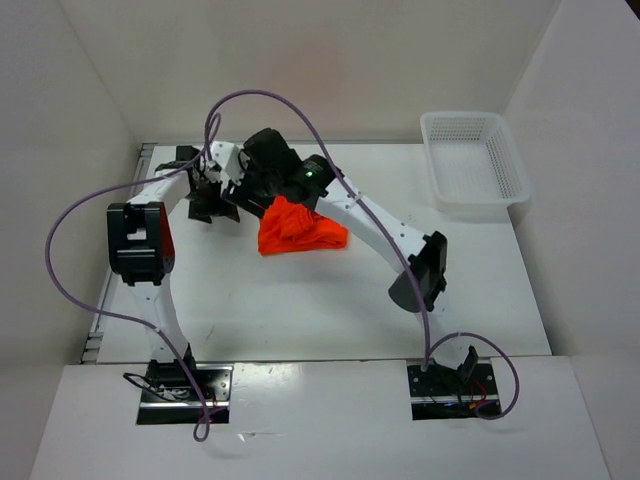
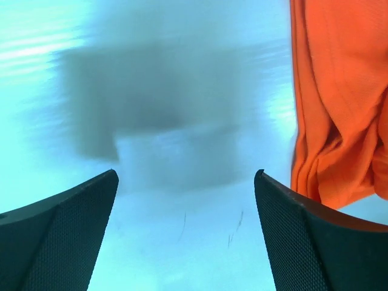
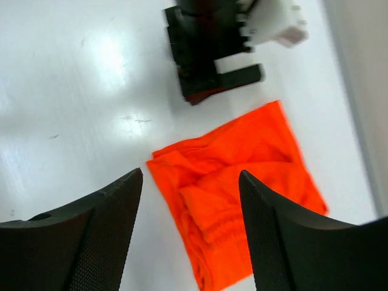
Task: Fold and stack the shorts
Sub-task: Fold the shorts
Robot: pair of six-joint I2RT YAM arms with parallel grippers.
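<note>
While the shorts [image 1: 300, 228] lie bunched, the basket [image 1: 475, 165] sits well apart, far-right.

No legible text, labels, brands, numbers or signs in any view. Shorts [image 3: 242, 182]: no readable print on the fabric that shows.
</note>
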